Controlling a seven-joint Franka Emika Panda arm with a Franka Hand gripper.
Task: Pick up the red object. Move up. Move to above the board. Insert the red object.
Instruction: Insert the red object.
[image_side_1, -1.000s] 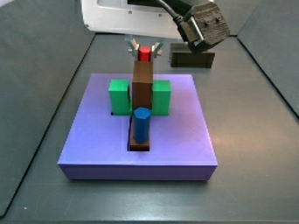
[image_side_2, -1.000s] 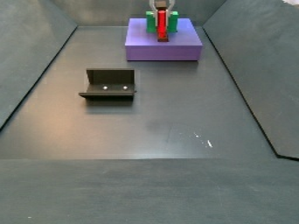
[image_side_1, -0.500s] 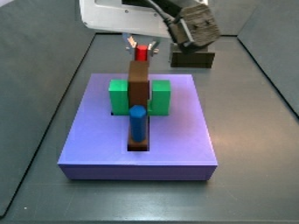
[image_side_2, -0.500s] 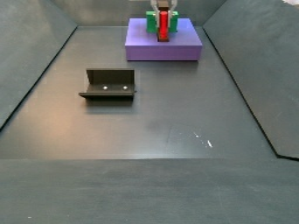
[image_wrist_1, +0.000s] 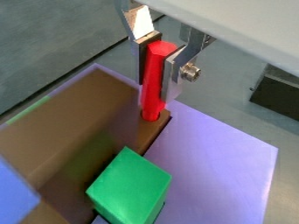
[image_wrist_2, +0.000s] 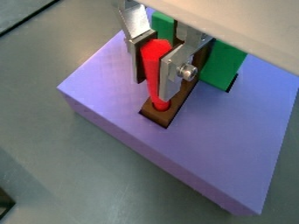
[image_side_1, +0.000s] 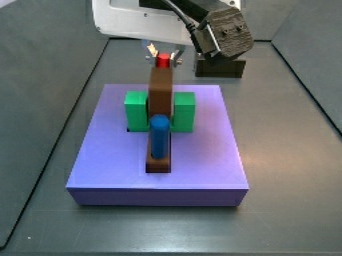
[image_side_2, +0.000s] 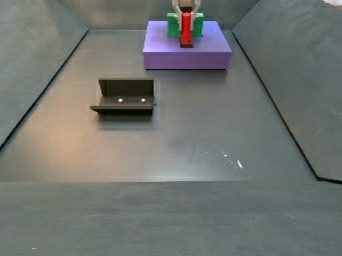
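My gripper (image_wrist_1: 156, 57) is shut on the red object (image_wrist_1: 156, 80), a thin upright red stick. It shows the same in the second wrist view, gripper (image_wrist_2: 156, 56) and red object (image_wrist_2: 156, 72). The stick's lower end stands in the end of the brown bar (image_wrist_1: 82, 149) on the lavender board (image_wrist_2: 111, 87). In a side view the gripper (image_side_1: 162, 55) holds the stick (image_side_1: 163, 62) over the far end of the bar (image_side_1: 160, 95), behind the green block (image_side_1: 136, 110). In the far side view the board (image_side_2: 187, 52) lies at the back.
A blue peg (image_side_1: 159, 140) stands upright in the near end of the brown bar. The dark fixture (image_side_2: 126, 96) stands on the floor away from the board, and shows behind it in a side view (image_side_1: 221, 67). Grey walls bound the floor.
The gripper with the red stick has stayed over the far end of the brown bar; the wrist has shifted slightly. The blue peg looks a little higher.
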